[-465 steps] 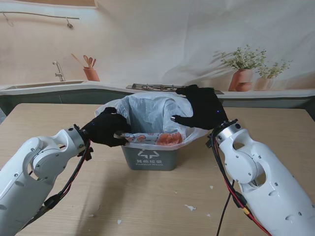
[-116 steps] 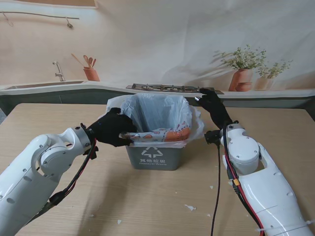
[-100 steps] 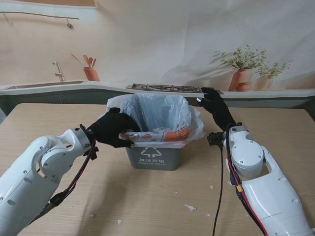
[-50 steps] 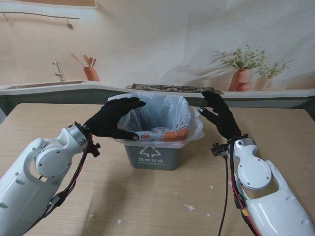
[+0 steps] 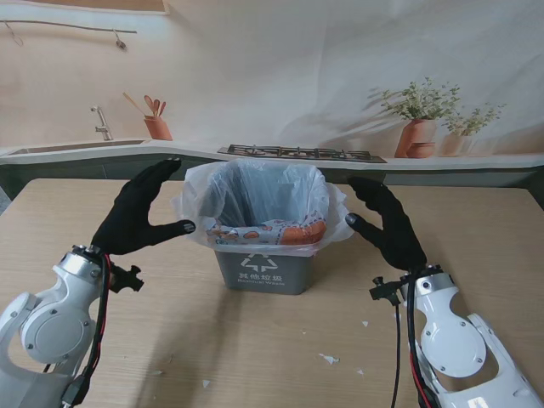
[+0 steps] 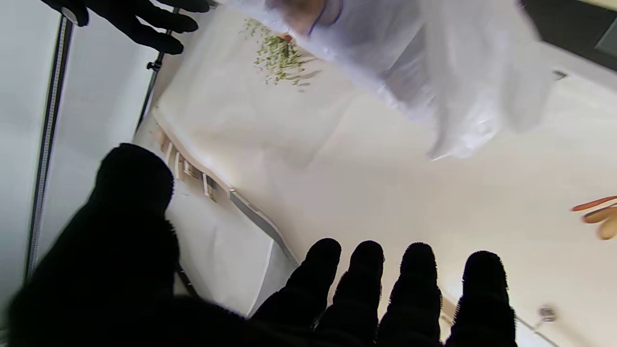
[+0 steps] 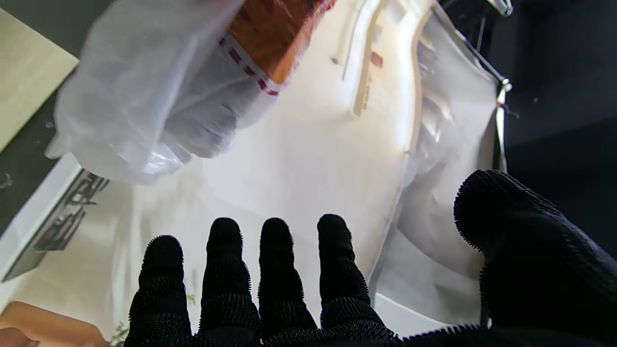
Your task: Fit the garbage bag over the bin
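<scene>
The garbage bag sat folded over the bin mid-surface, so the job looked done. The left hand and right hand flanked it, fingers released, holding nothing.

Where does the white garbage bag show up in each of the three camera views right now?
Stand view: the garbage bag sits in the middle, draped over the grey bin, between the two open robot hands.
Left wrist view: translucent white plastic at the edge opposite the fingers.
Right wrist view: crumpled white plastic, again opposite the fingers.
Shared landmark: the orange printed packet inside the bag.
</scene>
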